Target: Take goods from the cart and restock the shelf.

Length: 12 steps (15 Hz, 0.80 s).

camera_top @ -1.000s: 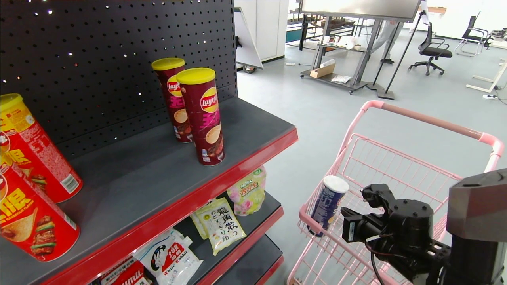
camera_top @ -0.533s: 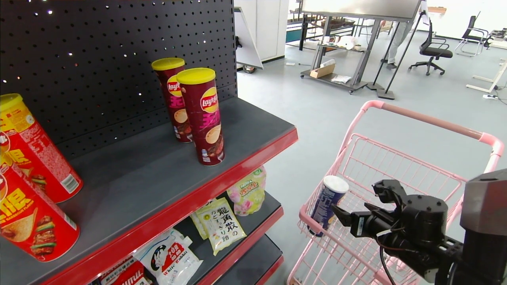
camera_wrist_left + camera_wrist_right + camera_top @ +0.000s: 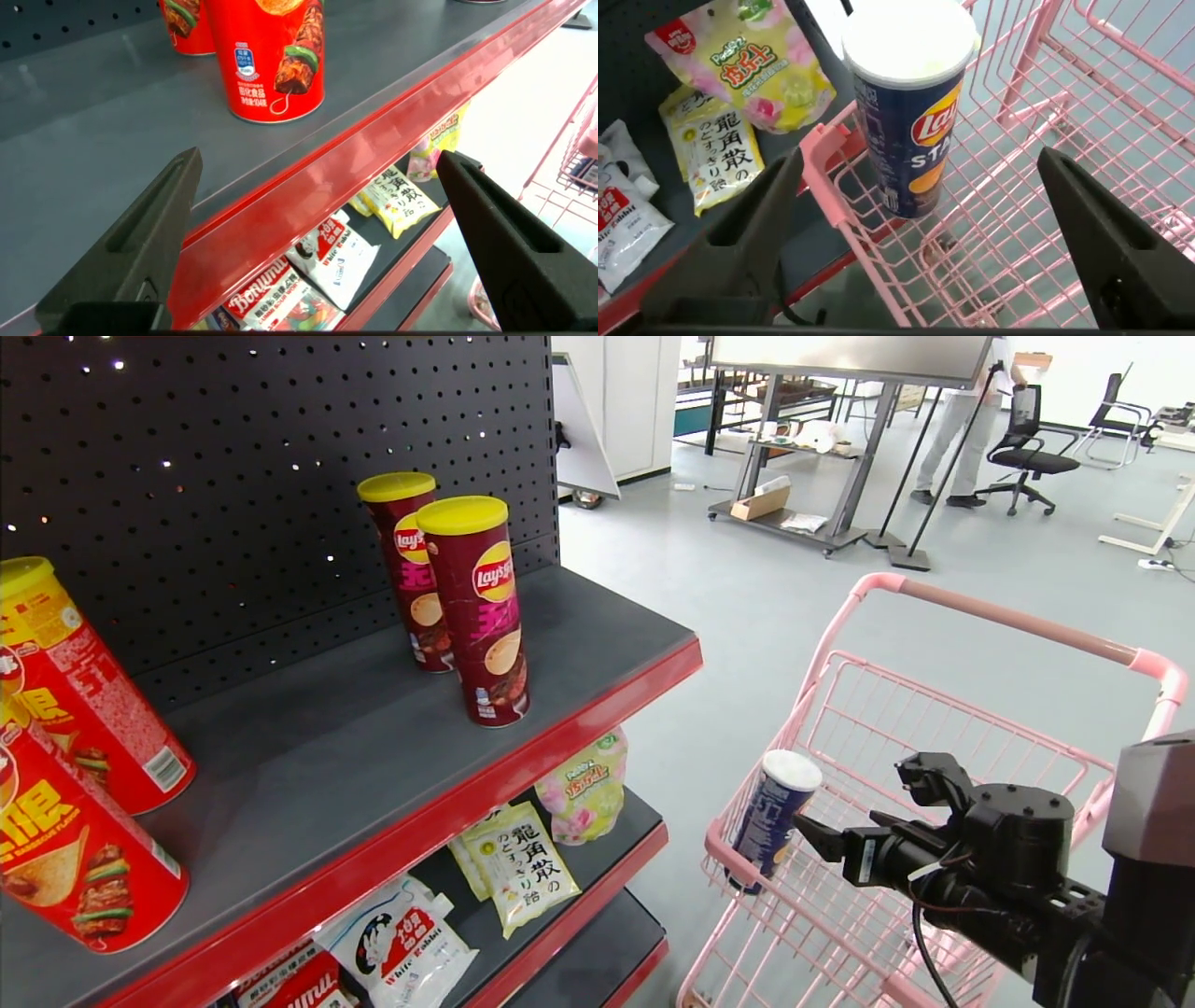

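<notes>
Right gripper (image 3: pixel 826 838) farther right than before; fingers (image 3: pixel 738 233) wide, blue can (image 3: pixel 910 140) ahead.

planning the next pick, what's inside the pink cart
One blue can, white lid, in the corner nearest the shelf. The right gripper hides part of the cart floor.

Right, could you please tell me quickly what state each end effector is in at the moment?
Left end effector: open, holding nothing.
Right end effector: open, facing the blue can, not gripping it.
</notes>
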{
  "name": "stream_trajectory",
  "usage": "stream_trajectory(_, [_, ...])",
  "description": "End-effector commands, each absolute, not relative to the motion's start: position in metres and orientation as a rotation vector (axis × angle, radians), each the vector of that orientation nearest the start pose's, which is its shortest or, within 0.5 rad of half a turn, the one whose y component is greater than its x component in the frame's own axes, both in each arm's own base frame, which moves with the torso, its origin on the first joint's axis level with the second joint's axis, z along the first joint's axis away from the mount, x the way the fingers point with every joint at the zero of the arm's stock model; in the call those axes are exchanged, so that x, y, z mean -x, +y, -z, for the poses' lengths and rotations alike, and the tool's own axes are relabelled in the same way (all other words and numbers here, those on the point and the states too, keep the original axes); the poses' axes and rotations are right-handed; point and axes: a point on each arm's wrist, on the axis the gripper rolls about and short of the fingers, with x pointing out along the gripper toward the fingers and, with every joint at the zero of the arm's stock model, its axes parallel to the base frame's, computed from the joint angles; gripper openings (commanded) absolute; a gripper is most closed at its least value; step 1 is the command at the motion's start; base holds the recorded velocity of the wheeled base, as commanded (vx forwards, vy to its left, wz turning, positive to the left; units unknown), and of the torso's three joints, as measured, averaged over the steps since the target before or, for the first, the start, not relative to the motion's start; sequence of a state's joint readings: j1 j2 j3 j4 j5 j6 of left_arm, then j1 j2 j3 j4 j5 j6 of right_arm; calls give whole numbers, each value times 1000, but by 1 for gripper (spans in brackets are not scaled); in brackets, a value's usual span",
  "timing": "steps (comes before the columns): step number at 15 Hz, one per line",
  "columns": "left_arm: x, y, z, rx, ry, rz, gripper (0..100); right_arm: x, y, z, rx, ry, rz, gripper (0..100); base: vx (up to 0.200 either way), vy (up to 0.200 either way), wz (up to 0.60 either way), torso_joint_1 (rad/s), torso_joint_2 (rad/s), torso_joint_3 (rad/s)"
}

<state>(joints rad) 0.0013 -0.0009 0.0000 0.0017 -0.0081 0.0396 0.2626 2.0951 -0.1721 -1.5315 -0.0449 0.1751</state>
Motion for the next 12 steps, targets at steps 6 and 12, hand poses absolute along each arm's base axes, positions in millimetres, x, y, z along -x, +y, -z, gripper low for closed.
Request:
stream_trajectory(6, [23, 0, -75, -40, 1, 6, 100, -252, 52, -36, -95, 365, -142, 100, 0, 0, 0, 0, 0, 0])
stream_trajectory(12, [23, 0, -75, -35, 1, 5, 100, -263, 20, -47, -60, 282, -40, 100, 0, 0, 0, 0, 0, 0])
